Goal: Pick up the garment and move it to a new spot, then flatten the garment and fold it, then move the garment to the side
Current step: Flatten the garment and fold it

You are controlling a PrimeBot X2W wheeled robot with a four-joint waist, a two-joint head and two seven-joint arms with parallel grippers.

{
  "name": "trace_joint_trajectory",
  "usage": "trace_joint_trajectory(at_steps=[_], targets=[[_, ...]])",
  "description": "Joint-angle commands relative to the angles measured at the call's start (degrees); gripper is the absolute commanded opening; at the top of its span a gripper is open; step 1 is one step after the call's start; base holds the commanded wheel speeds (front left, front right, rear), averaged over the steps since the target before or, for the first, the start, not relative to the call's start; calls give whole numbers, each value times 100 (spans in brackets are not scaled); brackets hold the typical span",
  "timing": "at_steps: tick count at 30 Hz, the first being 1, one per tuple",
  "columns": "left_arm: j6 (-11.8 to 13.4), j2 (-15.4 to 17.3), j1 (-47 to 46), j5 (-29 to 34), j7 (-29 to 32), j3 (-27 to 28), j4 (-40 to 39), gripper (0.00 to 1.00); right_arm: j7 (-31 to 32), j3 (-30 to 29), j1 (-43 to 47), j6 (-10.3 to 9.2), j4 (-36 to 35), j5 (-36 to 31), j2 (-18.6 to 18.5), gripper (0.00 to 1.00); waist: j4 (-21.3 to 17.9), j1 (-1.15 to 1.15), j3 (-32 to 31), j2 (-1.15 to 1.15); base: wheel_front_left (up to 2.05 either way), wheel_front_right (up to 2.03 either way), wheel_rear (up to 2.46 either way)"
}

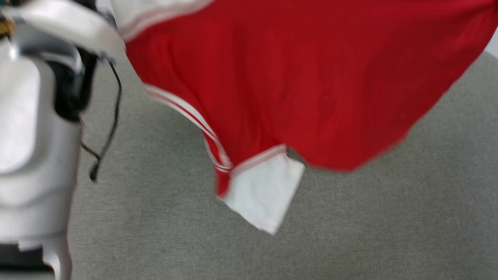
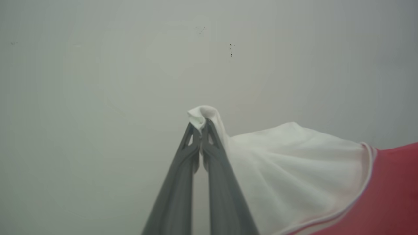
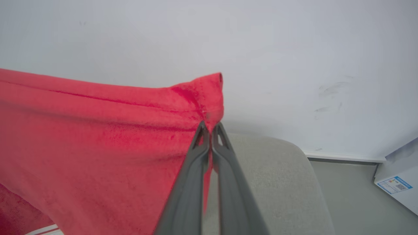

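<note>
Bare indoor test room, more lab than home, plain white wall (image 3: 294,49) with faint scuff marks (image 3: 329,94), white baseboard (image 3: 343,157) at its foot, smooth grey floor (image 3: 346,192), grey fabric-covered work surface (image 1: 155,233) near, white carton (image 3: 398,182) with blue printed label far right

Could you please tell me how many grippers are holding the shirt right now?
2. The left gripper pinches the shirt by a white sleeve; the right gripper pinches its red edge.
</note>
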Motion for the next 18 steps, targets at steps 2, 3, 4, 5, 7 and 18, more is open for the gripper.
trace_joint_trajectory(at_steps=[2,3,4,5,7,18], targets=[[-9,84,-817,106,-2,37,399,0,-323,-44,-543,-5,96,-122,-3,0,-160,0,455,0,0,0,0],[3,93,-1087,131,-8,40,541,0,-432,-52,-719,-5,145,-163,-1,0,-188,0,574,0,0,0,0],[12,108,-1345,169,-15,39,658,0,-547,-59,-887,-5,189,-204,-10,0,-212,0,699,0,0,0,0],[25,124,-1637,204,-27,43,765,0,-670,-78,-1088,-5,227,-235,-15,0,-241,0,851,0,0,0,0],[59,161,-2135,305,-71,28,966,0,-918,-79,-1422,-6,323,-301,6,0,-298,0,1121,0,0,0,0],[53,348,-4271,620,-239,-37,1699,0,-2447,76,-3055,-7,954,-479,68,0,-550,0,2301,0,0,0,0]])
